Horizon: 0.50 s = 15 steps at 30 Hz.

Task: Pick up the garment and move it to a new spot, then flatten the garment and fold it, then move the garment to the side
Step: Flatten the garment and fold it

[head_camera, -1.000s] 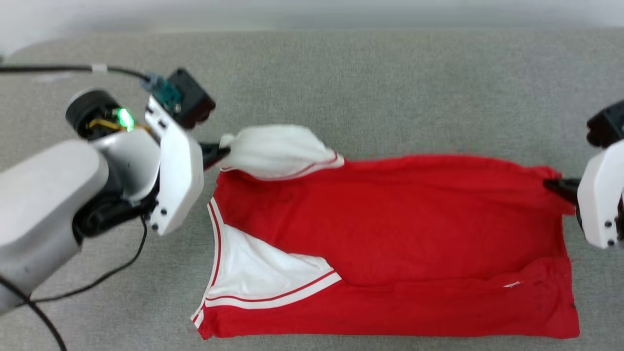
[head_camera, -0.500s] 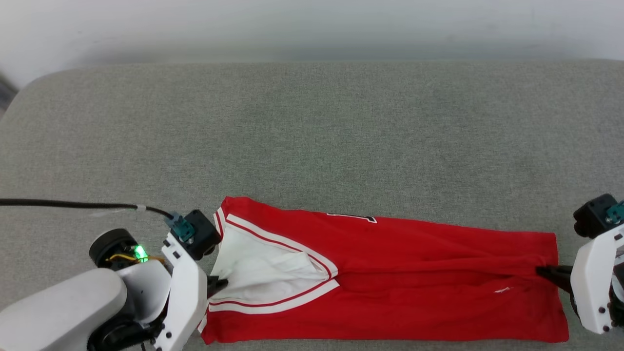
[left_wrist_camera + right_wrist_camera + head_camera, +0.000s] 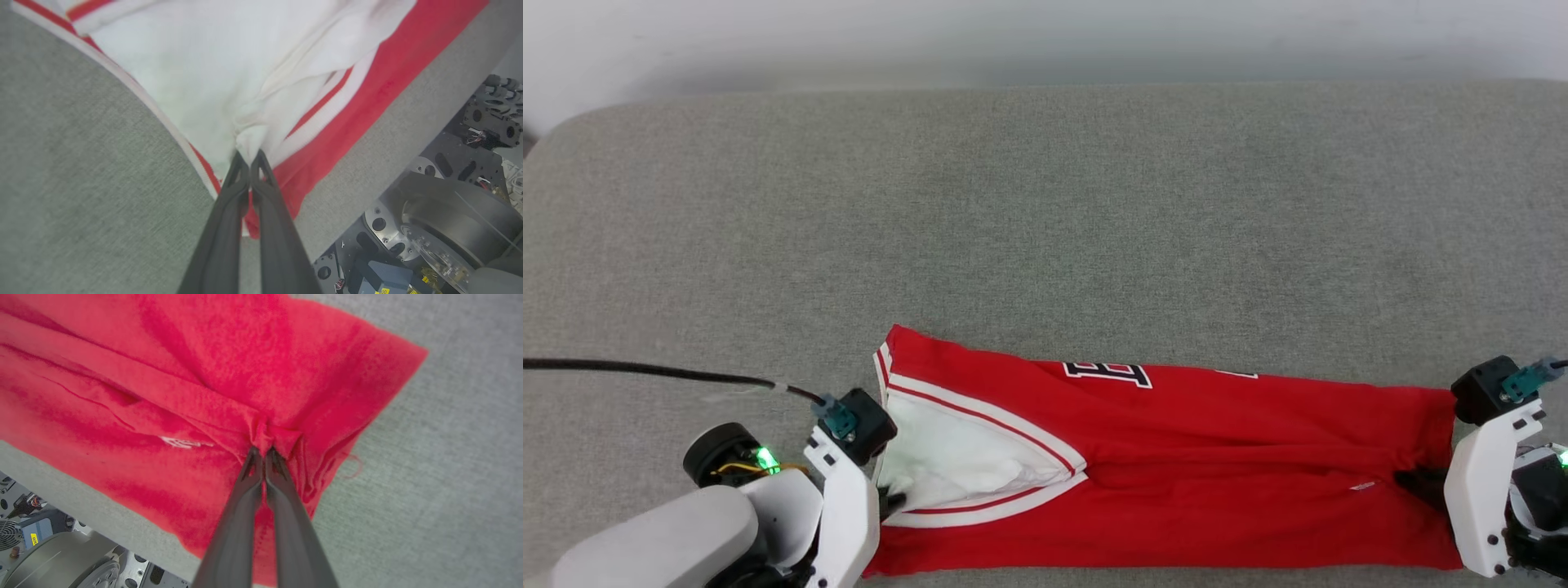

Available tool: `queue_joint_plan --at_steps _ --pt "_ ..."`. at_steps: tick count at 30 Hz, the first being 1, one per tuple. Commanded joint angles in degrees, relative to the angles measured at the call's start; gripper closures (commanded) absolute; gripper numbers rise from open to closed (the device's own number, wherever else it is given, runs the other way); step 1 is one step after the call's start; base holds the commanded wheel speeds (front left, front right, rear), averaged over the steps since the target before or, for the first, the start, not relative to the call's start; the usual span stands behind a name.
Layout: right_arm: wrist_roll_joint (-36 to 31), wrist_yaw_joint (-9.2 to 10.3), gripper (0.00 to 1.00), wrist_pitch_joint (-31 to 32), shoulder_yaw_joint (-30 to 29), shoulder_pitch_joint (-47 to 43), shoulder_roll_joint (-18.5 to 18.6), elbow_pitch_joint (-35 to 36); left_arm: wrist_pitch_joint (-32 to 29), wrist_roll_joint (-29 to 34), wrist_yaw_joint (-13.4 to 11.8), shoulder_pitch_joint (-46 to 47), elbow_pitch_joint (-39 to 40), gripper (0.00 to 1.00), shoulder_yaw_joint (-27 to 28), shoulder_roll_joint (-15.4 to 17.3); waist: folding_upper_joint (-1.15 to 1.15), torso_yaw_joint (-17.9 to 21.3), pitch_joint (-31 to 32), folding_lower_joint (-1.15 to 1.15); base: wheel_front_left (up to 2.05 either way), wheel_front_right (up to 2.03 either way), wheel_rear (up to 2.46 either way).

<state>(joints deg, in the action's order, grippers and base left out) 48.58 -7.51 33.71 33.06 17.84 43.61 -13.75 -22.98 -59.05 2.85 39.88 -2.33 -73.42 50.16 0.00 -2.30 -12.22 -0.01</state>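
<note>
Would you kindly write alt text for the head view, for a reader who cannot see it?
A red jersey lies folded in a long strip on a grey cushion. The left gripper pinches its white lining at one end; the right gripper pinches the red fabric at the other.

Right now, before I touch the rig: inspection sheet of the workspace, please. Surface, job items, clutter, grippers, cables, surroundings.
Surface: grey woven fabric surface, flat, bare beyond the garment.
Job's things: red sleeveless jersey with white-and-red striped trim, lying as a long band along the near edge; white lining exposed at its left end, part of the black white-outlined lettering showing at its far edge.
Clutter: nothing seen.
Grippers: left gripper shut on the white lining; right gripper shut on a bunched fold of red cloth at the other end.
Cables: black cable lies across the surface to the left wrist.
Surroundings: pale wall behind; the robot's metal base below the near edge.
</note>
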Motion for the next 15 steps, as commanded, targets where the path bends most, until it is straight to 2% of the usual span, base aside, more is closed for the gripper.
queue_joint_plan --at_steps 1,4,7,15 --pt "-0.06 0.03 0.0 -1.0 -0.42 0.22 -1.05 0.32 2.09 1.06 -1.13 0.4 0.36 0.0 1.21 0.36 0.0 0.11 0.82 0.01 0.0 0.0 0.0" --pt "0.24 0.03 0.0 -2.36 -2.38 0.43 -0.28 2.4 4.87 2.37 -2.23 0.95 1.94 0.0 2.5 1.43 0.0 0.24 1.85 0.01 0.0 0.0 0.0" --pt "0.72 0.03 0.0 -3.72 -5.32 -0.22 0.07 5.12 9.9 3.49 -4.92 1.05 3.91 0.0 4.96 2.29 0.0 0.43 2.58 0.01 0.0 0.0 0.0" --pt "1.02 0.03 0.0 -6.19 -17.2 -4.39 -1.48 7.86 26.18 7.83 -17.24 -2.55 6.49 0.0 11.39 1.39 0.0 0.46 2.87 0.01 0.0 0.0 0.0"
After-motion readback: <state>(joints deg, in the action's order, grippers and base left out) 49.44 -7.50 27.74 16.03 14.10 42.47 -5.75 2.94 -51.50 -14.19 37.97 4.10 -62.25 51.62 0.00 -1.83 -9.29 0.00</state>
